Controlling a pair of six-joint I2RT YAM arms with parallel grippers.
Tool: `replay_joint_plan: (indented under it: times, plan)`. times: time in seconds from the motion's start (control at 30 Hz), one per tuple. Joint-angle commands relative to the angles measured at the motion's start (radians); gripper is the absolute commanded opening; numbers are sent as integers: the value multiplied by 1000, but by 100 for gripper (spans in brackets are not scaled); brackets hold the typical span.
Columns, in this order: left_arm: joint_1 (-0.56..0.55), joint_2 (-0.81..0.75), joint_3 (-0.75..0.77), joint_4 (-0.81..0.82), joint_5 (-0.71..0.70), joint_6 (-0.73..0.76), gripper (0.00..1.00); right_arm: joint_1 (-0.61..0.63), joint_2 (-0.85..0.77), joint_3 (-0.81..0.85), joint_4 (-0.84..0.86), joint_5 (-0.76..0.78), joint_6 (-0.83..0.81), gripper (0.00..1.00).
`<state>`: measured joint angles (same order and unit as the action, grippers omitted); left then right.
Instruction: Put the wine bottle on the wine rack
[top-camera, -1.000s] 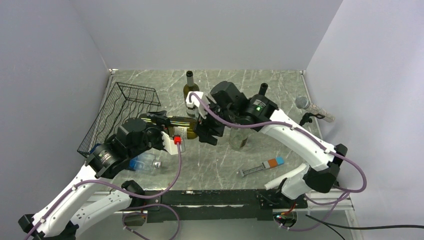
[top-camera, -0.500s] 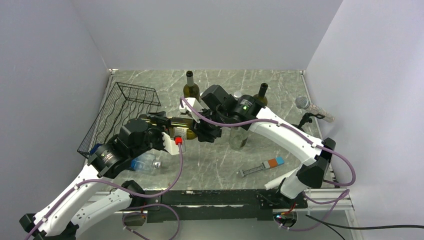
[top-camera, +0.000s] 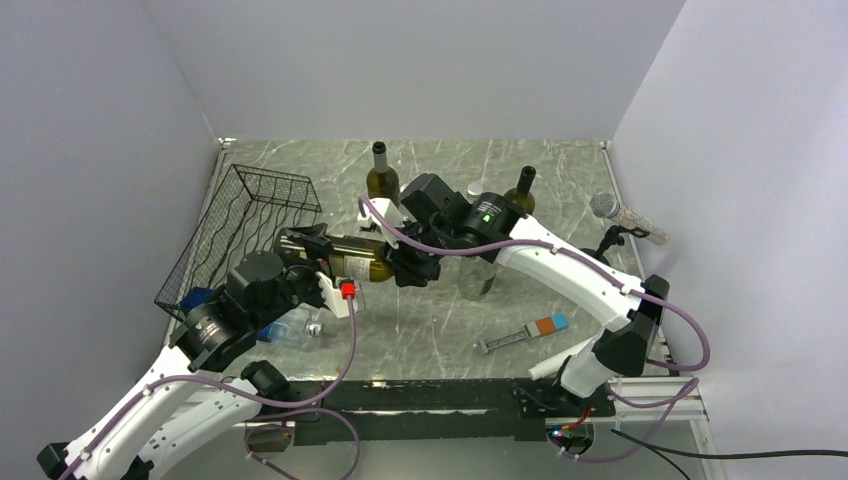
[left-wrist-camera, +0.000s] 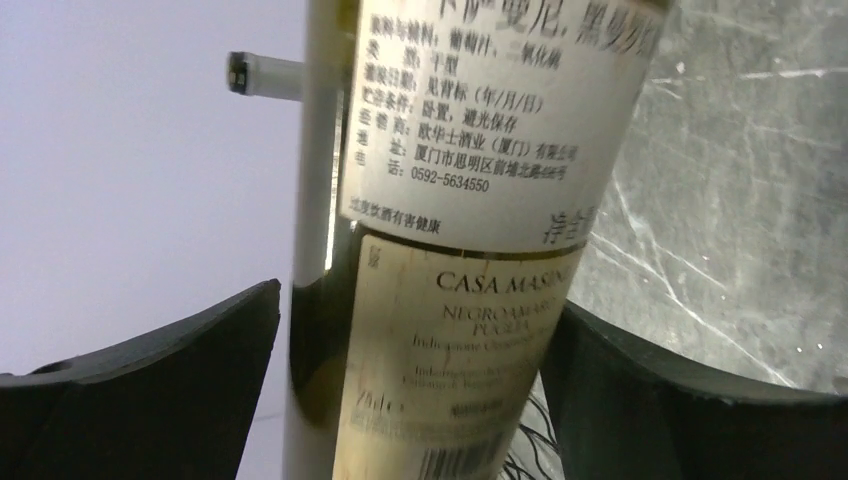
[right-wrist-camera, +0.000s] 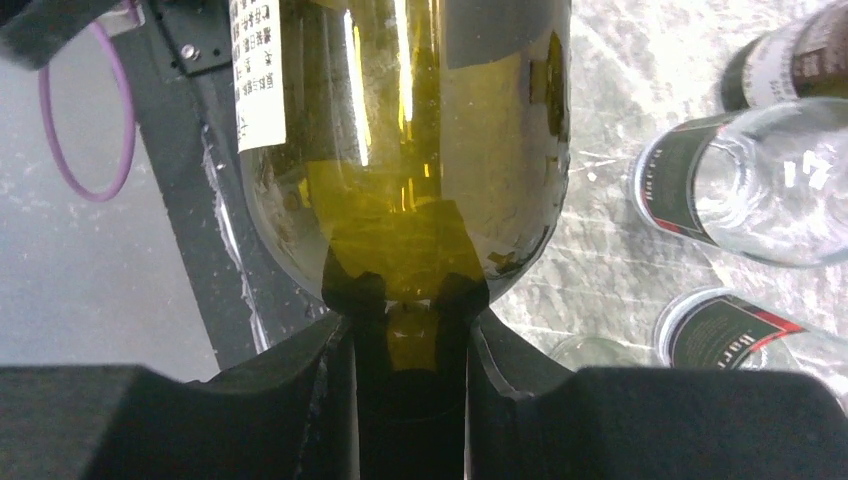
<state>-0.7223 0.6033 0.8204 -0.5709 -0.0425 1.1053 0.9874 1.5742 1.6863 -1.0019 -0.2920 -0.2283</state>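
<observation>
1. the grey marble table (top-camera: 440, 325) fills the floor of the scene, with plain pale walls on three sides.
2. the wine rack (top-camera: 255, 215), black wire, stands tilted at the left edge of the table; no bottle lies in it.
3. the right arm (top-camera: 570, 265) reaches in from the right and the left arm (top-camera: 180, 400) from the near left. they meet just right of the rack.
4. the wine bottle (top-camera: 362, 262) is held on its side above the table, between the two arms. its base points toward the rack and ends close beside the rack's right side.
5. the right gripper (right-wrist-camera: 410, 310) is clamped on the bottle's neck.
6. the left gripper (left-wrist-camera: 415, 310) has its fingers spread, one on each side of the labelled body. whether they touch the glass is hard to tell from the wrist view.
7. two dark bottles stand upright at the back, one (top-camera: 379, 175) just behind the held bottle, the other (top-camera: 521, 188) further right.
8. a clear glass bottle (top-camera: 478, 280) stands just right of the right gripper.
9. a microphone (top-camera: 620, 212) sits at the table's right edge.
</observation>
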Motion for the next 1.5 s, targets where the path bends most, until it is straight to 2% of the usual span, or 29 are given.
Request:
replay_joint_plan:
  times: [0.0, 0.3, 0.47, 0.7, 0.87, 1.03, 1.2, 1.47]
  plan:
    - [-5, -36, 37, 162, 58, -50, 99, -17, -63, 9, 174, 91, 89, 0]
    - [-5, -51, 57, 43, 59, -122, 99, -50, -105, -29, 269, 165, 175, 0]
    - [-6, -142, 49, 103, 157, -257, 99, -56, -90, -50, 311, 125, 191, 0]
    - [-5, -273, 49, 301, 180, -647, 99, -56, -63, -119, 364, 39, 213, 0]
    - [-5, -301, 62, 389, 88, -927, 99, -49, -49, -212, 402, -1, 223, 0]
    - [-6, -249, 134, 362, -37, -1217, 99, -1, -7, -277, 418, 25, 216, 0]
    - [-6, -220, 148, 378, -49, -1328, 99, 35, 64, -295, 445, -14, 227, 0]
    - [-6, -243, 136, 338, -91, -1308, 99, 64, 196, -197, 449, -18, 220, 0]
